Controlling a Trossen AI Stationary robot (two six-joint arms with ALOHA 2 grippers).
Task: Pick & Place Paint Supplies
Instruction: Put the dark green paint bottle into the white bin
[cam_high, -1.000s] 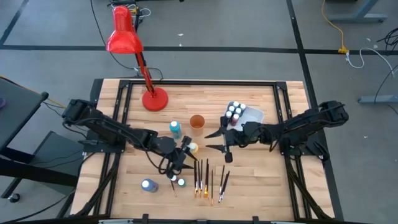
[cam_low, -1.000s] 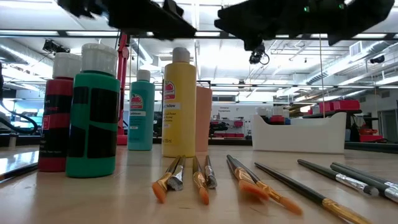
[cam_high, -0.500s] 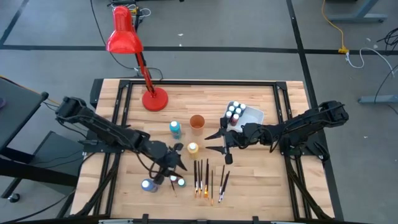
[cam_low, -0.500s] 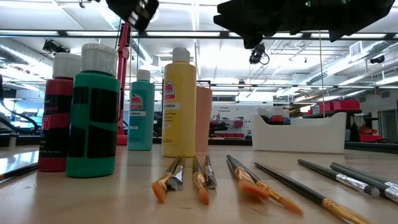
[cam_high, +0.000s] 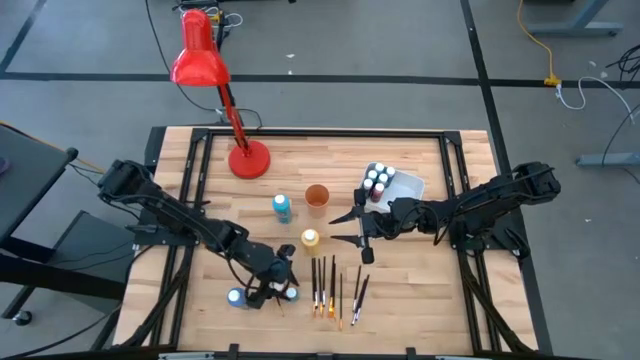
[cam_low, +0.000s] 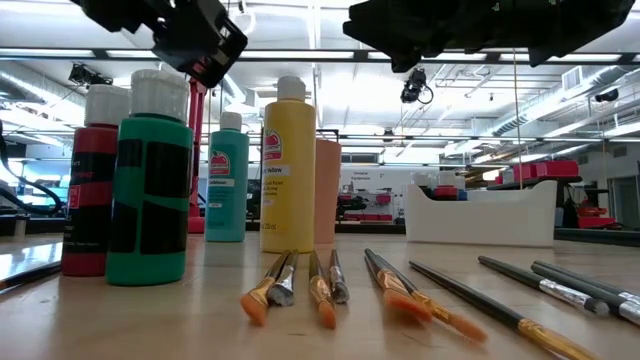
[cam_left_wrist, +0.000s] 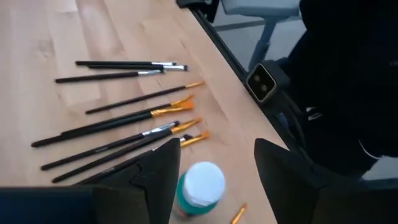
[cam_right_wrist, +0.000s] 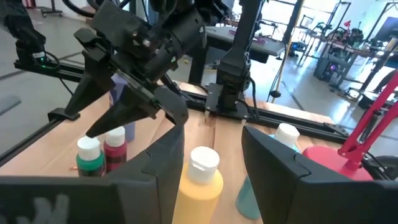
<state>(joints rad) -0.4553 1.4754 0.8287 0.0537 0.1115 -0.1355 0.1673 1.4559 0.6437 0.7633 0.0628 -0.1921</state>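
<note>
Left gripper (cam_high: 272, 288), fingers spread wide and empty, hangs over the white-capped green paint bottle (cam_left_wrist: 199, 188) near the table's front edge, red bottle (cam_low: 92, 180) beside it; half a second ago it sat higher and nearer the yellow paint bottle (cam_high: 310, 239). Right gripper (cam_high: 345, 226) unchanged, fingers apart and empty, beside that bottle. Dark-handled paintbrushes (cam_high: 330, 285) lie right of the left gripper, bare wood beyond.

Brushes (cam_high: 335, 288) lie at the table's (cam_high: 420, 290) six o'clock — two bottles (cam_high: 262, 295) at eight, tub (cam_high: 400, 185) at two o'clock.
</note>
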